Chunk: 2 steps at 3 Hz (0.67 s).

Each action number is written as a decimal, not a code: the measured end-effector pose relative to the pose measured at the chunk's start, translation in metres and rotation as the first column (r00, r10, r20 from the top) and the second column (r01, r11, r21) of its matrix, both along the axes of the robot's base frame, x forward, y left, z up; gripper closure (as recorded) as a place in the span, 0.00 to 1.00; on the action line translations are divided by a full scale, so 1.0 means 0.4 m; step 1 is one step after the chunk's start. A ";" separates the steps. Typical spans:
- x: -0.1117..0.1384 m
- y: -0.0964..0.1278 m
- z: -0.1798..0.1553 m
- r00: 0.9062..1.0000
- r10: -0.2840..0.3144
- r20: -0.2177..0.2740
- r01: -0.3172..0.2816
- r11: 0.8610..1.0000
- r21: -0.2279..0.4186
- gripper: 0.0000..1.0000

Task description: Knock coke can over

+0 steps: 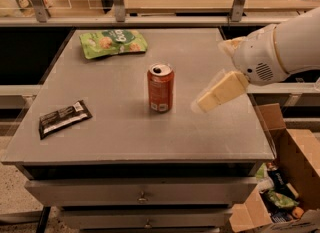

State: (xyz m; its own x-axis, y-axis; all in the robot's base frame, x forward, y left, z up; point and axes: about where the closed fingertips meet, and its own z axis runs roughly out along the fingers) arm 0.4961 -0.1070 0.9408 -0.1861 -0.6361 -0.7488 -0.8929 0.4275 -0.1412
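Observation:
The coke can [160,88] is a red can with a silver top and a dark opening. It stands upright near the middle of the grey table [125,142]. My gripper [210,76] comes in from the right on a white arm and hovers above the table, a short way right of the can and not touching it. Its two cream fingers [220,91] are spread apart with nothing between them.
A green snack bag [112,42] lies at the table's back left. A black wrapped bar [64,118] lies at the front left. An open cardboard box [280,187] with items stands on the floor at the right. Drawers [142,196] sit under the tabletop, and a railing runs behind.

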 end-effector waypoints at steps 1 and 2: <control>0.060 0.083 -0.036 1.000 -0.010 0.016 0.009 0.995 0.103 0.00; 0.074 0.087 -0.029 0.999 -0.024 0.031 0.020 0.993 0.114 0.00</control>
